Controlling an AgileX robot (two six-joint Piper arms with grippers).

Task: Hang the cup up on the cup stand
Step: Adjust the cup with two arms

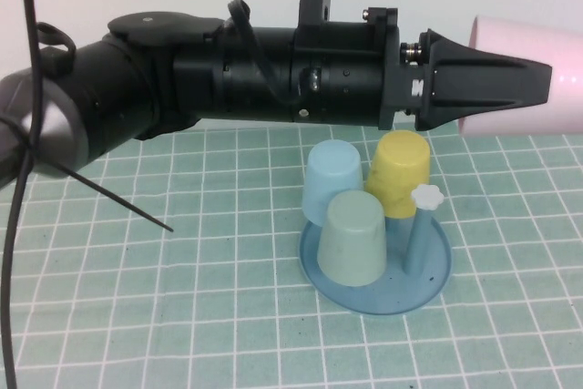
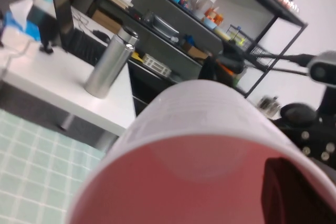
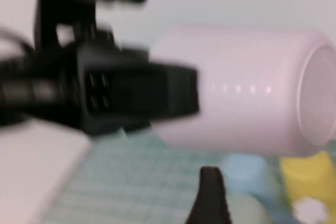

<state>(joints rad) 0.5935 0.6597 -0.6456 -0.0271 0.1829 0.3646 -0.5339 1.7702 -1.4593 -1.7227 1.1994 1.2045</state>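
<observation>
Green gridded matting [image 1: 182, 316] covers the table, with a pale wall behind it and, in the left wrist view, a white desk bearing a steel flask [image 2: 111, 65] in front of dark, cluttered shelving [image 2: 210, 19]. Stretched across high above the mat, the left gripper [image 1: 547, 79] is clamped on the pink cup [image 1: 533, 75], which lies sideways, its base pointing away from the arm. Below that gripper sits the blue cup stand [image 1: 428, 284], carrying an upturned light blue cup [image 1: 332, 179], green cup [image 1: 353, 236] and yellow cup [image 1: 401, 172]; one white-capped peg [image 1: 424, 198] stands bare. The right gripper [image 3: 210, 192] shows only a dark fingertip beneath the pink cup, so I cannot tell its spread.
</observation>
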